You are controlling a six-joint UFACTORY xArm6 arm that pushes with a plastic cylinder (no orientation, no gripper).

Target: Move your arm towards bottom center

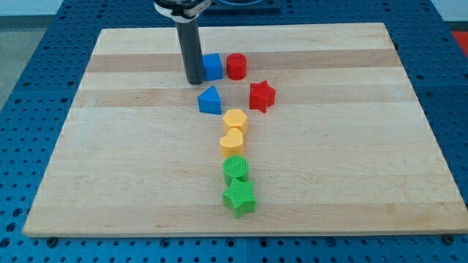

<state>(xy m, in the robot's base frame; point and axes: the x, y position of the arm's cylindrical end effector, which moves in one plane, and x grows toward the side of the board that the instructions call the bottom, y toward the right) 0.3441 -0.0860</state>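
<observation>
Board with eight blocks in a column; rod at upper centre, far from its goal.

Near to far: green star [239, 198], green disc [235, 169], yellow heart [232, 141], yellow hexagon [235, 120], blue wedge [210, 100], red star [261, 96], blue cube [212, 67], red cylinder [236, 66]. My tip [194, 80] rests beside the blue cube's left face, seemingly touching. No pincer fitted, so no grip state. The board's [110, 183] bottom centre lies past the green star; a path left of the column likely avoids scattering blocks.
</observation>
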